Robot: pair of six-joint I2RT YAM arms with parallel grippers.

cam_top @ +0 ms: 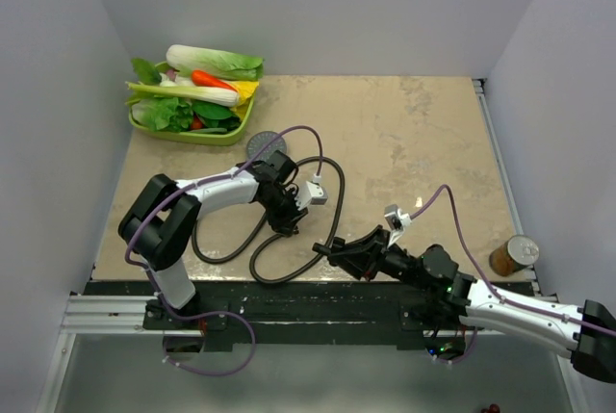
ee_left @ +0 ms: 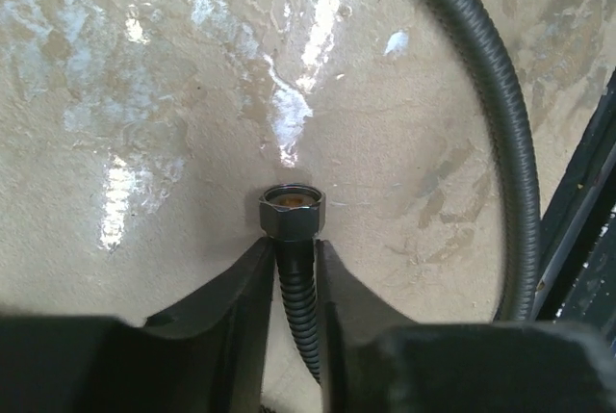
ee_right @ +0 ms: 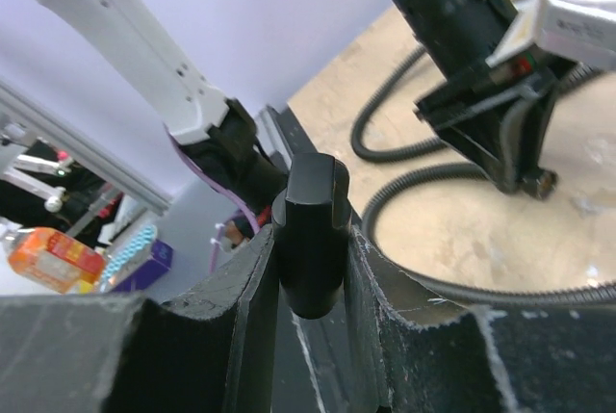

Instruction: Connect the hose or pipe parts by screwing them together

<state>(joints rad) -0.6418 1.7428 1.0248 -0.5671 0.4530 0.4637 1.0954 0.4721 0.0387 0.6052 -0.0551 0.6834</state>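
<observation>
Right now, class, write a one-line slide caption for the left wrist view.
Left gripper pinches the corrugated hose just behind its hex nut, over the beige table.

A beige, mottled table (cam_top: 414,124) is enclosed by pale walls (cam_top: 318,9) at the back and on both sides. A green tray (cam_top: 231,135) is set at its far left corner and heaped with vegetables. A pale green cabbage (cam_top: 217,61) is laid across the back, an orange carrot (cam_top: 210,79) just in front of it, a white stalk (cam_top: 192,93) beneath that, and dark green leaves (cam_top: 168,116) at the front. A tin can (cam_top: 512,256) with a brown label and a silvery end is placed by the table's right edge, well apart from the tray. In the right wrist view, an orange bottle (ee_right: 53,252) and a purple box (ee_right: 154,261) are made out, blurred, off the table.
</observation>
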